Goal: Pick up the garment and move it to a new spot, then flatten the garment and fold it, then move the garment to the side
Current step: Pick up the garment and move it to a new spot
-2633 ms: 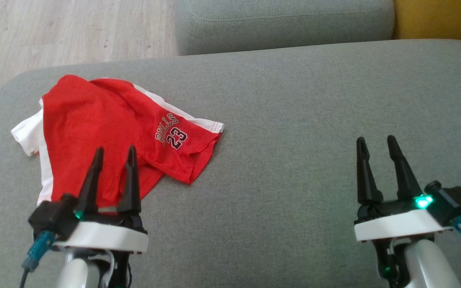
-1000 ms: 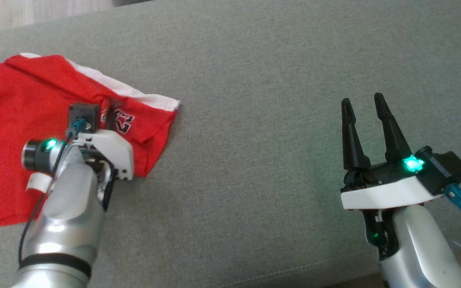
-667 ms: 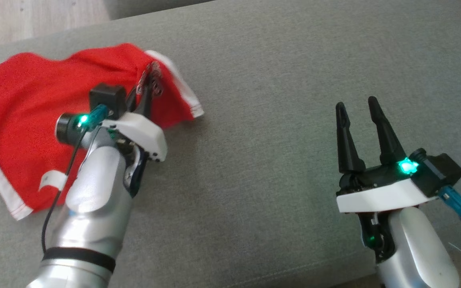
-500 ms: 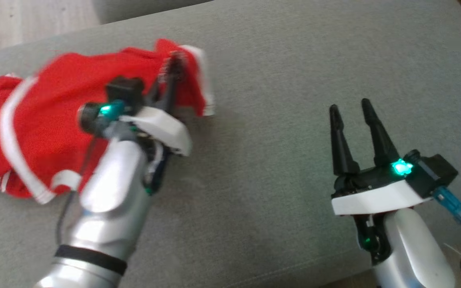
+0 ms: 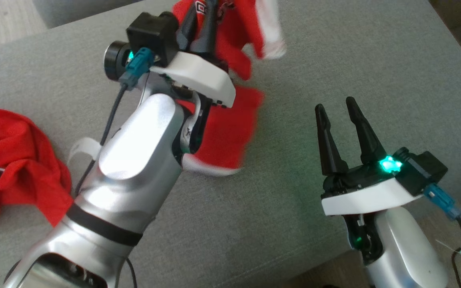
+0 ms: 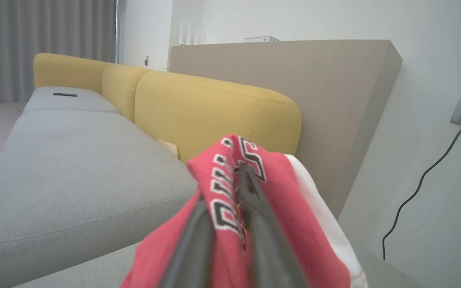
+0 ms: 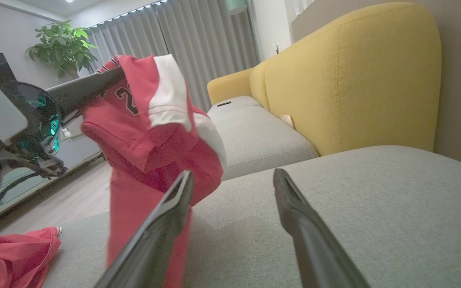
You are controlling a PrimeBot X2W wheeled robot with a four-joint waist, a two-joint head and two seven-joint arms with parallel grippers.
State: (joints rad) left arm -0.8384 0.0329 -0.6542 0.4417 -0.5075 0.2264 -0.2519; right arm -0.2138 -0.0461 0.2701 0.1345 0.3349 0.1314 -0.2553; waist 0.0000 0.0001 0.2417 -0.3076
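Head view, far left: red heap (image 5: 12, 156) crumpled on the grey sofa cushion (image 5: 302, 56), apart from the lifted cloth; cannot tell whether a separate piece. Moving right: left hand (image 5: 201, 16) high above the cushion, fingers pressed together, pinching the garment (image 5: 230, 128) by a fold near the lettering. Hangs in the air from that single pinch, red with white trim, bunched, lower edge blurred and close above the middle of the cushion. Left wrist view agrees: lettering wrapped over both dark fingers, yellow sofa back beyond. Further right: bare stretch of cushion, likely the new spot. Far right: right hand (image 5: 335, 105) low over the cushion, fingers spread wide, holding nothing, apart from the cloth; in the right wrist view the hanging cloth sits just beyond one of its fingers.

Progress, as a judgement: pick-up done, transfer to the new spot in hand, not yet set down. Left to do: lay down, flatten, fold, move aside. Nothing flat or folded anywhere now. Probably calls for the right hand in spreading, since one pinch leaves the cloth bunched; flattening looks like the bulk of the remaining work.
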